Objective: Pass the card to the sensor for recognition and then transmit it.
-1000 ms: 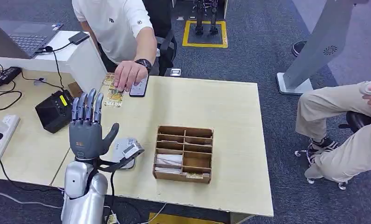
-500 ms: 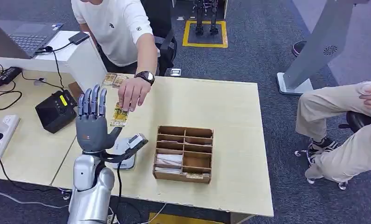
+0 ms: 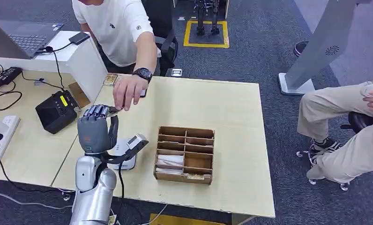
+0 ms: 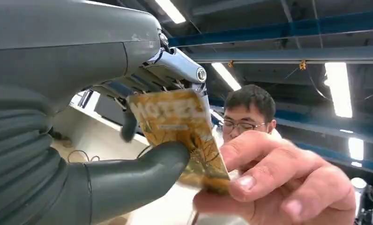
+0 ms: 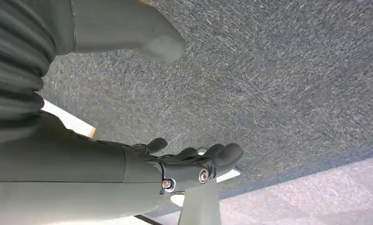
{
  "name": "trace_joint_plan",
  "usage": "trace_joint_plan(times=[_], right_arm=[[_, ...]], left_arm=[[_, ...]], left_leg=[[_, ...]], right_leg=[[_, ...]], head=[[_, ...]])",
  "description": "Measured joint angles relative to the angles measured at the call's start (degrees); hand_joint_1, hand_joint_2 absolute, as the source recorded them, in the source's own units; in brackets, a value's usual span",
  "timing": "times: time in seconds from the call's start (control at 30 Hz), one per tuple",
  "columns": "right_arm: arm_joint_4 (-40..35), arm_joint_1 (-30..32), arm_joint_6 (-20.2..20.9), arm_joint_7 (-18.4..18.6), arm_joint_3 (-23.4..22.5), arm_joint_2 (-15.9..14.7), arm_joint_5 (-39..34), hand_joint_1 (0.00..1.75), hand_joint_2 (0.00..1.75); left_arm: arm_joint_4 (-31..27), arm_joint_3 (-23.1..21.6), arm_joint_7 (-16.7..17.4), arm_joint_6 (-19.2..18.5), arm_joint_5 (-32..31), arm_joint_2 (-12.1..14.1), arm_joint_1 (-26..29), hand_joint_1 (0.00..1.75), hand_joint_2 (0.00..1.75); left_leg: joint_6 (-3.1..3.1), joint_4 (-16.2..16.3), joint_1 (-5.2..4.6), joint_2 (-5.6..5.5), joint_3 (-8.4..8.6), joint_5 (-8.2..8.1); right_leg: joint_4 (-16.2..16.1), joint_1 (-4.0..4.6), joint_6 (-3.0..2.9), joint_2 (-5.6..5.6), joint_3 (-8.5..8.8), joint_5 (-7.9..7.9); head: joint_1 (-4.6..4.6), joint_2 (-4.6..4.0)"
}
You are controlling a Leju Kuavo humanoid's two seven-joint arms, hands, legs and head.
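A yellow patterned card (image 4: 184,131) is pinched between the thumb (image 4: 128,183) and the fingers of my left hand (image 3: 96,129), which is raised above the table's left part with its fingers curled in. A person's hand (image 3: 126,91) reaches over from the far side, and its fingers (image 4: 278,183) still hold the card's other end. The white-grey sensor (image 3: 127,157) lies on the table just below and beside my left wrist, partly hidden by it. My right hand (image 5: 194,164) hangs over grey carpet and holds nothing.
A wooden compartment box (image 3: 184,153) with cards stands mid-table. A black device (image 3: 55,111) and cables sit on the left desk. Another card (image 3: 110,79) lies at the table's far edge. A seated person's legs (image 3: 344,126) are to the right.
My left hand's fingers went from spread upright to curled around the card. The person's hand carried the card from the table's far edge up to my hand.
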Motion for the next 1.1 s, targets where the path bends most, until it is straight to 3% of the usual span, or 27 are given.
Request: trace_joint_plan(times=[0.27, 0.67, 1.1], right_arm=[[0.0, 0.0, 0.0, -0.07, 0.0, 0.0, 0.0, 0.0, 1.75], [0.02, 0.0, 0.0, -0.07, 0.0, 0.0, -0.2, 0.0, 1.75], [0.17, 0.01, 0.0, 0.28, 0.0, 0.0, -1.03, 0.0, 1.75]], left_arm=[[0.0, 1.22, -2.51, 0.0, 0.57, -0.07, 0.03, 1.75, 1.75], [0.0, 2.75, -2.36, 0.0, -0.92, -0.09, 0.09, 1.75, 1.75], [3.43, 3.45, 10.04, 0.0, -5.31, 1.29, 1.59, 1.75, 1.75]], left_leg=[[0.0, 0.0, 0.0, 0.0, 0.0, 0.0], [0.0, 0.0, 0.0, 0.0, -0.01, 0.0], [0.0, 0.0, 0.0, 0.0, -0.04, 0.0]], right_leg=[[0.0, 0.0, 0.0, 0.0, 0.0, 0.0], [0.0, 0.0, 0.0, 0.0, 0.0, 0.0], [0.0, 0.0, 0.0, -0.01, -0.01, 0.0]], head=[[-0.02, 0.0], [0.0, 0.0], [0.0, 0.0]])
